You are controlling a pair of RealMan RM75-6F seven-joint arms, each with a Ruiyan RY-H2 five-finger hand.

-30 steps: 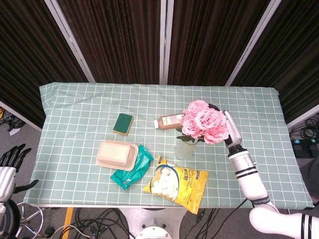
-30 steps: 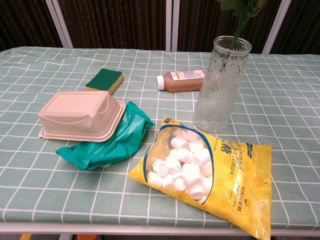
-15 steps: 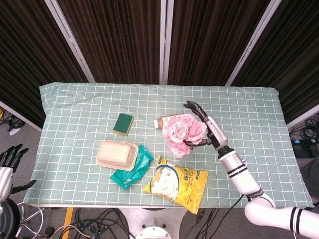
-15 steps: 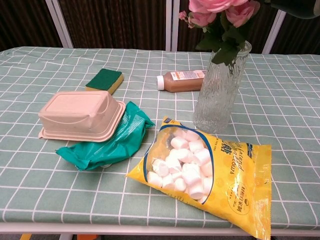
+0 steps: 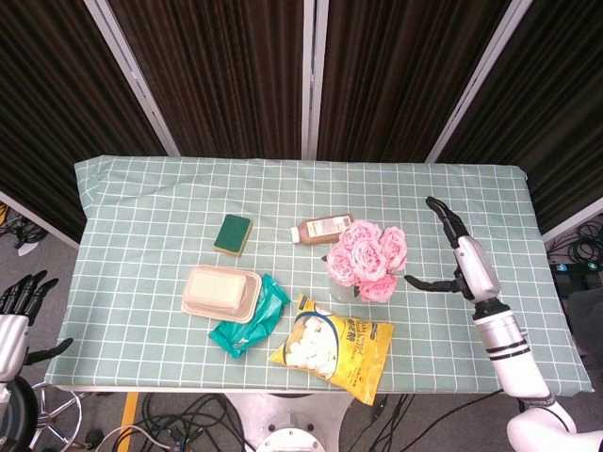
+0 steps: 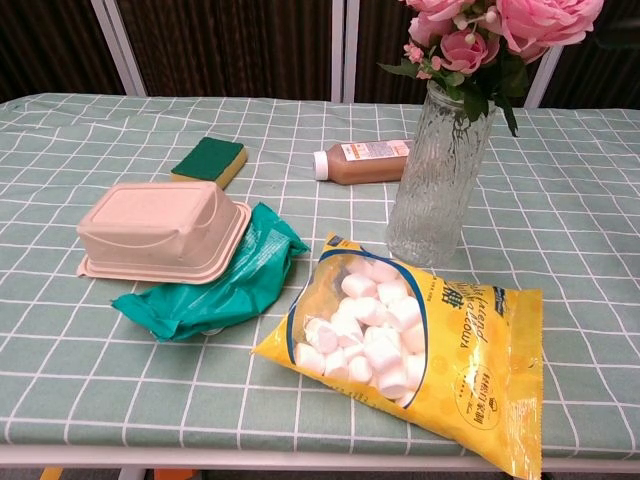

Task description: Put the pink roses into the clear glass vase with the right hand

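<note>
The pink roses stand with their stems inside the clear ribbed glass vase, near the table's middle right. From the head view the blooms hide most of the vase. My right hand hovers to the right of the flowers, apart from them, fingers spread and holding nothing. Only a dark bit of it shows in the chest view, at the top right edge. My left hand hangs off the table's left front corner, fingers apart and empty.
A brown bottle lies just behind the vase. A yellow marshmallow bag lies in front of it. A beige lidded box sits on a teal bag. A green sponge lies further back.
The right hand has let go of the roses and drawn away to the right. The bouquet has settled upright in the vase.
</note>
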